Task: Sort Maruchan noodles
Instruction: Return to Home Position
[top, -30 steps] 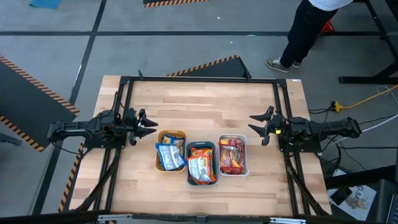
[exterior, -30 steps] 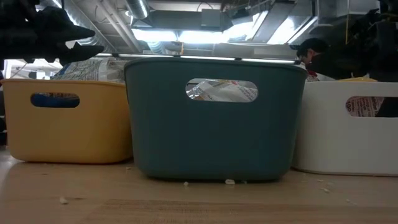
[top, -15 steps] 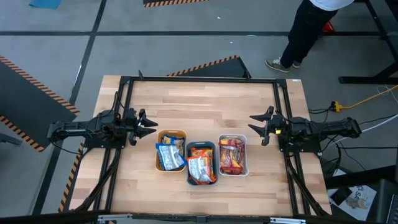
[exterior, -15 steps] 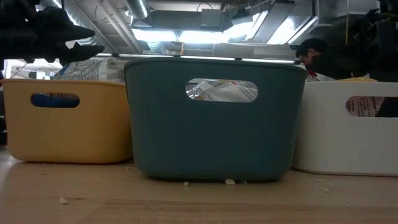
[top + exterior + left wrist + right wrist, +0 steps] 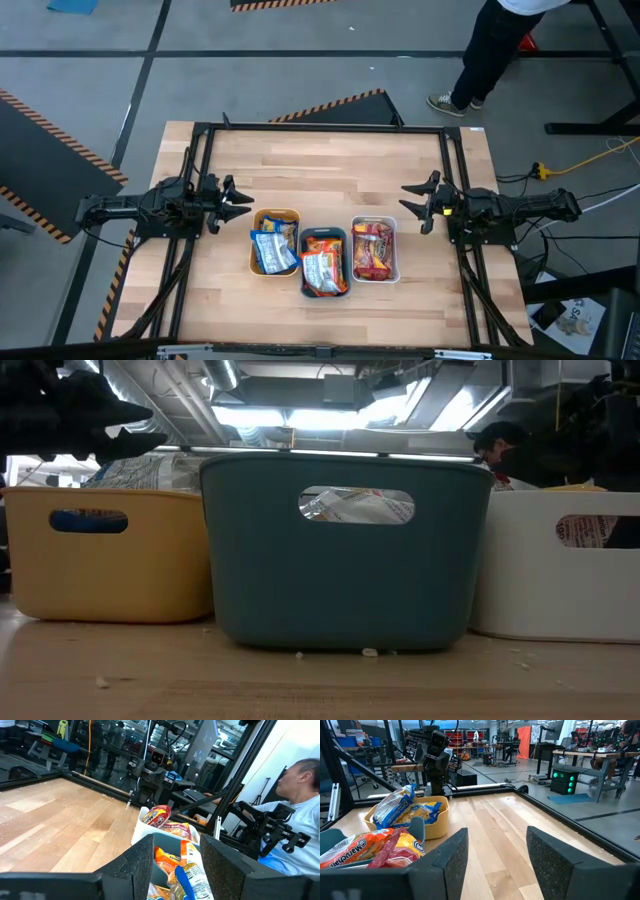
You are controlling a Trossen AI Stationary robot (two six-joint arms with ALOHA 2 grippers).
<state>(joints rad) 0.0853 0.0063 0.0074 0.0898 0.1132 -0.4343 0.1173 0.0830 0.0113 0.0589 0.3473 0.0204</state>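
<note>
- The left gripper (image 5: 238, 205), spread and empty, hangs at the table's (image 5: 330, 160) left edge, and the right gripper (image 5: 408, 203) likewise at its right edge.
- Nothing has shifted. The noodles (image 5: 322, 270) all lie in the bins (image 5: 276, 212), so sorting looks finished.

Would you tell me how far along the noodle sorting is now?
Sorting looks done: blue packs in the yellow bin, orange packs in the teal bin, red-brown packs in the white bin, none loose on the table. In hand: nothing; left gripper and right gripper open, empty, apart. Left: seemingly nothing.
</note>
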